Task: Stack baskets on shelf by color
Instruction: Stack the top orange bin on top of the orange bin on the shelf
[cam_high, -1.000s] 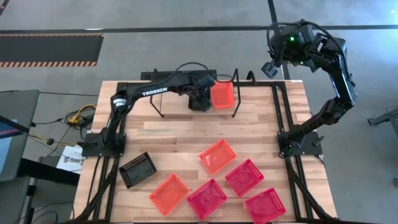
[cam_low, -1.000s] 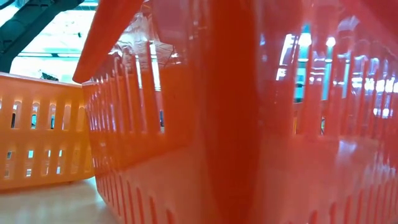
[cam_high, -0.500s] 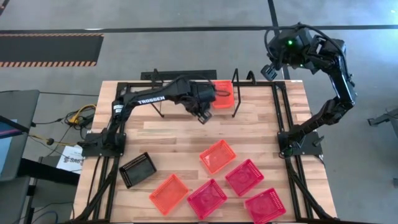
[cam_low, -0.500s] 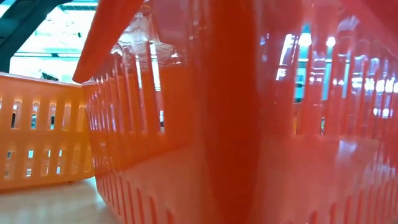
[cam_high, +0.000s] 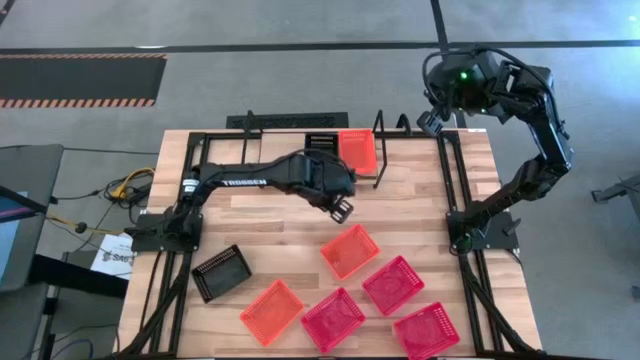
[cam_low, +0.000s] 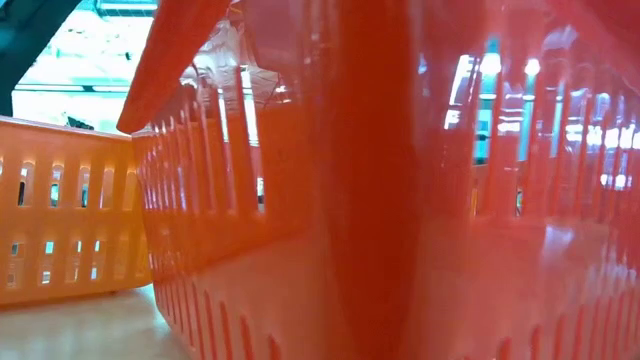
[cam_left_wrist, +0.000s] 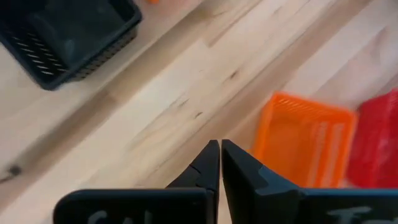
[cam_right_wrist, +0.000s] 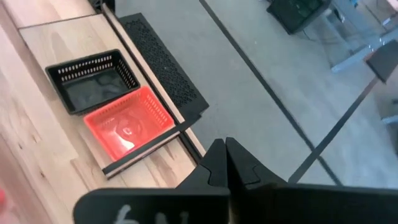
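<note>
Left gripper (cam_high: 341, 209) hangs mid-table, fingers together, empty. Shelf (cam_high: 318, 168) at twelve o'clock carries a black basket (cam_high: 320, 143) beside an orange basket (cam_high: 357, 150). Next orange basket (cam_high: 350, 250) lies at five o'clock; best approached open-jawed over one rim. Right gripper (cam_high: 432, 119) waits closed, empty, off-table.

Seen past the right gripper (cam_right_wrist: 225, 163): fingers dark, pressed together, tips meeting over grey floor; below them a broad dark body with pale lettering, unreadable; on the shelf (cam_right_wrist: 68, 31), a pale wooden board, a black basket (cam_right_wrist: 93, 79) and a red-orange basket (cam_right_wrist: 127, 129) side by side, touching along their long sides, both upright and open to the camera; glare on the floors of both; a black wire bar (cam_right_wrist: 147, 147) crossing the red-orange basket's outer corner; beside the board a black perforated strip (cam_right_wrist: 165, 68); beyond it grey floor crossed by dark lines (cam_right_wrist: 273, 99); dark furniture and pale metal legs far off, indistinct.
</note>
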